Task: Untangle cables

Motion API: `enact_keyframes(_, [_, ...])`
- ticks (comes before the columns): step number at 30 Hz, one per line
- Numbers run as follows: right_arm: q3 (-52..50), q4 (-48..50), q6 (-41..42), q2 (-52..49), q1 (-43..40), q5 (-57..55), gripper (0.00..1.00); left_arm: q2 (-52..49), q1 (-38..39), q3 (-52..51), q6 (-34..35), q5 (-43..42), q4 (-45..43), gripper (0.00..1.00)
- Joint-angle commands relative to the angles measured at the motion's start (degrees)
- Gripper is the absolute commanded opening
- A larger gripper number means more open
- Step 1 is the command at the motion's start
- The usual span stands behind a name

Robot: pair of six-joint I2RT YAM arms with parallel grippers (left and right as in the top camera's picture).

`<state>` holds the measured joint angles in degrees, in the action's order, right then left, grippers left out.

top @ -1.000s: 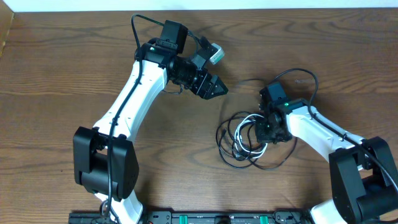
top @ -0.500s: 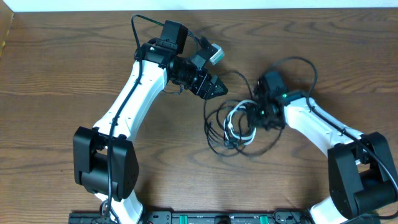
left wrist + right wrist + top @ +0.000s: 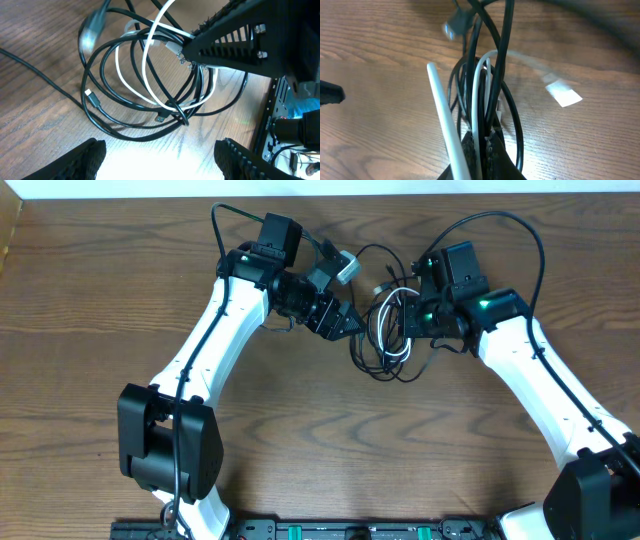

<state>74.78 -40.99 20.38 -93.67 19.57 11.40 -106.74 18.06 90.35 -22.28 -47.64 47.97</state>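
The cables (image 3: 385,340) are a tangled bundle of black and white loops, hanging lifted above the wooden table. My right gripper (image 3: 412,323) is shut on the bundle, with a white and a black strand pinched between its fingers (image 3: 481,142). In the left wrist view the bundle (image 3: 150,85) hangs from the right gripper's dark fingers (image 3: 200,45), with small plug ends showing. My left gripper (image 3: 348,323) is open and empty, just left of the bundle, its fingertips (image 3: 160,160) apart.
The wooden table (image 3: 300,440) spreads all round. A white plug end hangs above the wood near the cables. The arms' own thick black cables arc above the wrists (image 3: 500,220).
My right gripper has lifted the cable bundle and carried it up and back toward the left gripper. The left arm has barely moved.
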Motion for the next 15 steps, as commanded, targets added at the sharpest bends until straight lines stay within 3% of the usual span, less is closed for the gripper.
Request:
enact_keyframes(1, [1.53, -0.13, -0.72, 2.84, -0.09, 0.59, 0.01, 1.16, -0.15, 0.55, 0.28, 0.37, 0.15, 0.74])
enact_keyframes(12, [1.62, -0.13, -0.74, 12.66, -0.09, 1.38, 0.01, 1.16, -0.15, 0.52, 0.31, 0.24, -0.24, 0.75])
enact_keyframes(15, [1.62, 0.07, -0.79, 15.19, -0.07, 3.23, 0.01, 1.16, -0.15, 0.52, 0.24, -3.23, -0.55, 0.75])
